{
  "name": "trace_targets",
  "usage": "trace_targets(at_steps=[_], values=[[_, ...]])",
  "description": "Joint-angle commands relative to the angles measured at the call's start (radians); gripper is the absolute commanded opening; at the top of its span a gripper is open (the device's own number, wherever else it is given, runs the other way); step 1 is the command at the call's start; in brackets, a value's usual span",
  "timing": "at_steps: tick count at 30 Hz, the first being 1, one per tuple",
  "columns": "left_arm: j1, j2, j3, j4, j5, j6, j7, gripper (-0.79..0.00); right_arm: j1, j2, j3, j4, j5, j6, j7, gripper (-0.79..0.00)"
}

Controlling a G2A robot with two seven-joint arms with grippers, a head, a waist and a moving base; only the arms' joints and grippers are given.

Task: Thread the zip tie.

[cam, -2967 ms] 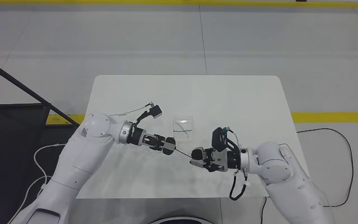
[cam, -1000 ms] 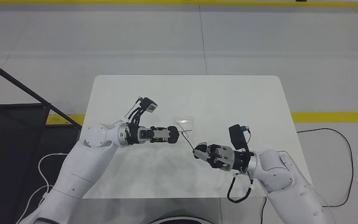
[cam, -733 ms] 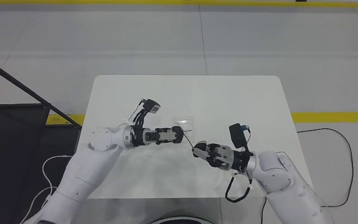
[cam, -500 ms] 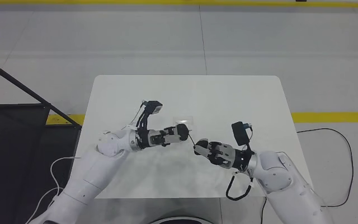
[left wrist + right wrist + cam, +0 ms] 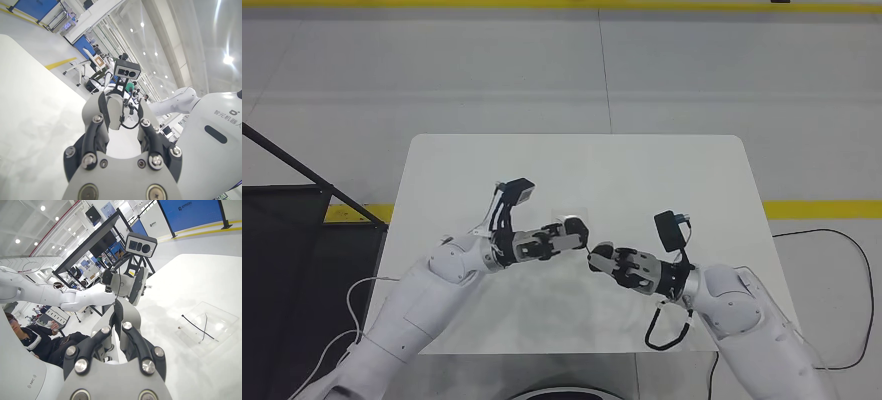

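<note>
left gripper [image 5: 122, 110] spread; right gripper [image 5: 117, 311] pressed together, possibly pinching zip tie. grippers close: misalignment may buckle tie.

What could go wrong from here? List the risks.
1. The left gripper, jaws open, and the right gripper, jaws shut, sit nearly tip to tip above the table, so they may collide.
2. The zip ties lie crossed in the clear tray; lifting one could drag the other.
</note>
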Motion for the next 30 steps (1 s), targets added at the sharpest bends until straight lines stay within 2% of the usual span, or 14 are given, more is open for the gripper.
trace_targets(at_steps=[1,15,24,30], values=[[-0.002,0.002,0.005,0.004,-0.004,-0.013,0.014,-0.440,0.002,0.000,0.000,0.003,0.004,0.002,0.000,-0.785],[-0.020,0.020,0.052,0.010,-0.007,-0.058,0.058,-0.505,0.014,0.000,-0.007,0.011,0.018,0.016,0.009,-0.785],[-0.034,0.028,0.071,0.018,-0.006,-0.069,0.069,-0.625,0.016,0.001,-0.006,0.018,0.026,0.019,0.010,-0.785],[-0.031,0.028,0.062,0.018,-0.003,-0.069,0.069,-0.603,0.016,0.001,-0.006,0.017,0.027,0.017,0.014,-0.785]])
